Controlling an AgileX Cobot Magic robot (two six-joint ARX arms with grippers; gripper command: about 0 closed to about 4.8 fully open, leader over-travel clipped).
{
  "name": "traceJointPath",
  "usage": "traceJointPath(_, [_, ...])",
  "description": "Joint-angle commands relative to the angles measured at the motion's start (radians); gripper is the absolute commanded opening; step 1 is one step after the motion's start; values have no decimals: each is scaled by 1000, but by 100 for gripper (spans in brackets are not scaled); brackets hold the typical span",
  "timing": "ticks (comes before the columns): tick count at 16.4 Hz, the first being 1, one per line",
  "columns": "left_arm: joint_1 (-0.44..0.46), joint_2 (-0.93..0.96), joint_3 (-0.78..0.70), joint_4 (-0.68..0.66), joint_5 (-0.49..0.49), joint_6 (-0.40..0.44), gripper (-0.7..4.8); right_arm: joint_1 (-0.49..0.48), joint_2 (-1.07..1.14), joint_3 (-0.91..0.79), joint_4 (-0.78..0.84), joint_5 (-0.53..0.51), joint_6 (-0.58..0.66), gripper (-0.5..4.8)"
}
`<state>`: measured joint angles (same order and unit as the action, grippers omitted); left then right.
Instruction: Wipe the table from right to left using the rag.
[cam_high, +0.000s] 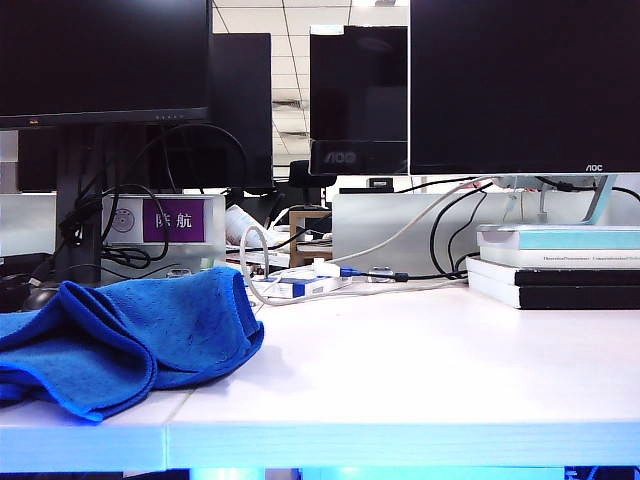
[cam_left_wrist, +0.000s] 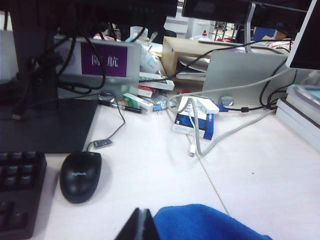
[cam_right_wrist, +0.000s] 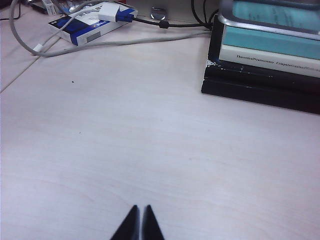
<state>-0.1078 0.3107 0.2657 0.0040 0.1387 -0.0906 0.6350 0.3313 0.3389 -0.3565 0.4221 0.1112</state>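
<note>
Rag (cam_high: 120, 335) noted in the exterior view: bright blue, bunched in thick folds, lying on the left part of the pale counter (cam_high: 420, 370) near the front edge. Neither arm appears in this view. A stack of books (cam_high: 560, 265) sits at the right rear, and cables and a small blue-and-white box (cam_high: 300, 287) lie mid-rear below the monitors.

Left wrist view: the left end effector (cam_left_wrist: 140, 225) shows only its dark fingertips, pressed together with nothing between them, well above the table and clear of the rag. A black mouse (cam_left_wrist: 80, 175) and a keyboard corner (cam_left_wrist: 17, 192) lie beyond.

Right wrist view: the right end effector (cam_right_wrist: 137, 225) has its tips closed, gripping nothing, above bare counter. The book stack stands well apart.
</note>
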Motion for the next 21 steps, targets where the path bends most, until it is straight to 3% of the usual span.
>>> traceJointPath(1, [1, -93, -122, 114, 4, -31, -5, 1, 0, 2, 13, -2, 1, 23])
traceJointPath(3, [5, -147, -170, 114, 3, -29, -5, 1, 0, 2, 12, -2, 1, 23])
traceJointPath(5, [117, -276, -245, 68, 13, -34, -5, 1, 0, 2, 13, -2, 1, 23])
traceJointPath(6, [127, -310, -257, -23, 20, -8, -5, 1, 0, 2, 13, -2, 1, 23])
traceJointPath(10, [112, -310, -257, -165, -94, 39, -5, 1, -1, 2, 10, -2, 1, 23])
traceJointPath(11, [49, -310, -257, -197, -161, 106, -5, 1, -1, 2, 10, -2, 1, 23])
traceJointPath(21, [46, -310, -257, -190, -154, 90, -4, -1, -14, 2, 9, -6, 0, 23])
